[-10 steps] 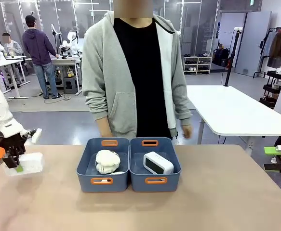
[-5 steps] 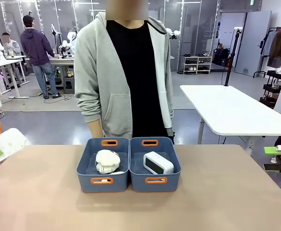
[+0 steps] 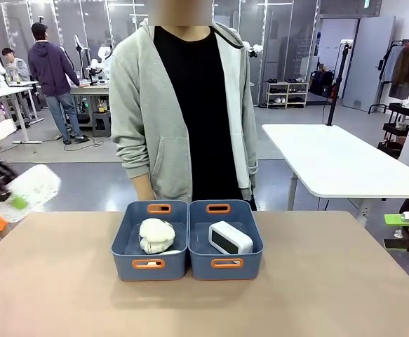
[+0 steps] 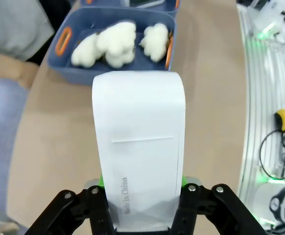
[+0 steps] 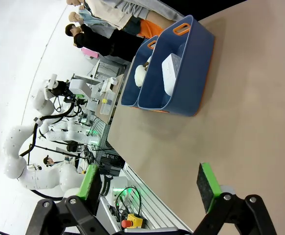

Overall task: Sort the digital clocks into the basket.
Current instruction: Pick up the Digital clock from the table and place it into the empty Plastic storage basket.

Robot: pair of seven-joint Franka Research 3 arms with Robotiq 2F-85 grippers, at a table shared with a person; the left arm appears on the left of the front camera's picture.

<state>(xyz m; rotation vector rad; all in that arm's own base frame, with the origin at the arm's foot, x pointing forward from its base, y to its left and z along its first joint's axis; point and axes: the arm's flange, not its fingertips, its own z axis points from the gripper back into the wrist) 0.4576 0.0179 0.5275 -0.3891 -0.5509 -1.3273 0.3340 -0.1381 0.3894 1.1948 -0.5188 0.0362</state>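
1. One digital clock (image 4: pixel 138 147) is clamped in the left gripper (image 4: pixel 141 205), carried in the air above the table's left edge (image 3: pixel 22 295), well apart from both tubs
2. The grip is taken across the clock's narrow width at one short end; green pads (image 4: pixel 101 183) are pressed on both sides, so most of the body sticks out past the fingers, probably to allow a clean drop into a tub
3. In the left wrist view the plain white back, with small print, is turned to the camera; the long axis runs along the fingers, free end aimed toward the tubs. The screen face cannot be seen there
4. In the front view the held clock is blurred and tilted, long axis sloping up to the right
5. A second clock (image 3: pixel 229 238) is already lying in the right-hand basket (image 3: pixel 225 265), dark screen turned toward the robot, long axis roughly across the tub
6. The left-hand tub (image 3: pixel 149 265) is occupied by fluffy white cloud toys (image 3: pixel 156 235), so the right-hand basket is judged to be the target
7. Right gripper (image 5: pixel 149 188) is parked near the table's right side with the jaws spread wide and nothing between them
8. A person (image 3: pixel 183 105) is stood just behind the tubs, arms down, hands not on anything
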